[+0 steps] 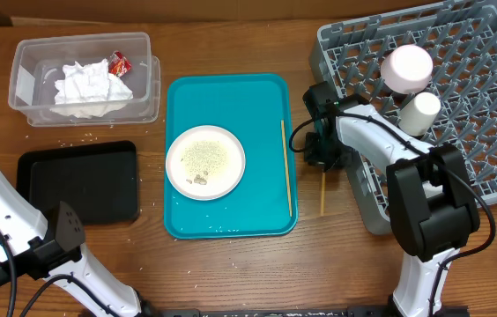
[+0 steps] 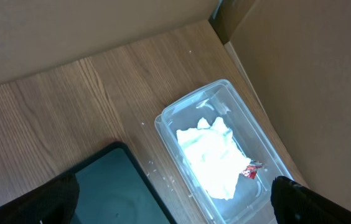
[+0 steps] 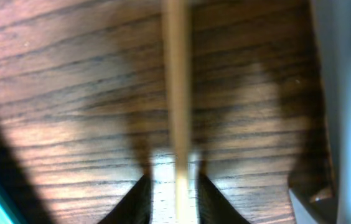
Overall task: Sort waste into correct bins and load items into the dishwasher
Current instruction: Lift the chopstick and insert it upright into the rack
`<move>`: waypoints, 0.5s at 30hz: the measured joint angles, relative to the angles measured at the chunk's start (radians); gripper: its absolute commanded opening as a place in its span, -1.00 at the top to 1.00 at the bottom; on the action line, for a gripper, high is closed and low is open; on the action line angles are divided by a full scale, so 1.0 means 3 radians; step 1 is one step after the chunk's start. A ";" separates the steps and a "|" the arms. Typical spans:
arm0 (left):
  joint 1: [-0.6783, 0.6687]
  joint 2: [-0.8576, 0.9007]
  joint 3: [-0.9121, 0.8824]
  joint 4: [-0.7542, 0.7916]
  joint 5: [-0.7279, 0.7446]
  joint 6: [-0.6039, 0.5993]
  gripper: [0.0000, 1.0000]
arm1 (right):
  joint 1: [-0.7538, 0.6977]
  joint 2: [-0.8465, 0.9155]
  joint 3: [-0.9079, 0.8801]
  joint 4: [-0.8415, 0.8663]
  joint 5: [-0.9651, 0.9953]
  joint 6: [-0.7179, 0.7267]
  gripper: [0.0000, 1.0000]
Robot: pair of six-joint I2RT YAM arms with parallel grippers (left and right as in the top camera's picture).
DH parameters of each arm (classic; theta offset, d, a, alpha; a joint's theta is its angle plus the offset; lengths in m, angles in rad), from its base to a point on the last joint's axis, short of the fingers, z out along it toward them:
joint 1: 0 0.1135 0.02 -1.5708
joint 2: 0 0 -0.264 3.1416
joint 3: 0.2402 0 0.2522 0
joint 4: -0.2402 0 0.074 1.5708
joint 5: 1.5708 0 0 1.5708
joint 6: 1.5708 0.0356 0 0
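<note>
A wooden table (image 1: 231,264) is carrying four containers: a clear tub (image 1: 24,53) is sitting at the far left, a black tray (image 1: 77,180) is lying just in front of it, a teal tray (image 1: 266,114) is resting mid-table, and a grey dish rack (image 1: 495,176) (set at an angle) is filling the right side. A thin wooden stick (image 1: 322,198) is lying between teal tray and rack, and whitish crumbs (image 1: 81,136) are dotting the boards around the black tray.
</note>
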 measured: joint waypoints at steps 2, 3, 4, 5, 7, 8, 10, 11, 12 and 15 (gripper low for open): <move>0.0000 0.0000 0.0000 0.0000 0.0000 0.0000 -1.00 | -0.0003 0.0000 0.0000 -0.0004 -0.0023 0.0006 0.92; 0.0000 0.0000 0.0000 0.0000 0.0000 0.0000 -1.00 | -0.0004 0.0000 0.0001 -0.0013 -0.0042 0.0009 0.93; -0.0001 0.0000 0.0000 0.0000 0.0000 0.0000 -1.00 | -0.0006 0.0000 0.0006 -0.0027 -0.0064 0.0019 0.93; 0.0000 0.0000 0.0000 0.0000 0.0000 0.0000 -1.00 | -0.0013 0.0000 0.0018 -0.0050 -0.0088 0.0032 0.93; -0.0001 0.0000 0.0000 0.0000 0.0000 0.0000 -1.00 | -0.0022 0.0013 0.0064 -0.0156 -0.0144 0.0033 0.93; 0.0000 0.0000 0.0000 0.0001 0.0000 0.0000 -1.00 | -0.0022 0.0027 0.0102 -0.0237 -0.0159 0.0034 0.93; 0.0000 0.0000 0.0000 0.0000 -0.0001 0.0000 -1.00 | -0.0022 0.0062 0.0223 -0.0383 -0.0184 0.0034 0.93; 0.0000 0.0000 0.0000 0.0000 0.0000 0.0000 -1.00 | -0.0022 0.0076 0.0304 -0.0449 -0.0192 0.0034 0.93; 0.0000 0.0000 0.0000 0.0000 0.0000 0.0000 -1.00 | -0.0022 0.0097 0.0415 -0.0535 -0.0216 0.0025 0.93; 0.0000 0.0000 0.0000 0.0000 -0.0001 0.0000 -1.00 | -0.0019 0.0126 0.0907 -0.0759 -0.0243 -0.0029 0.93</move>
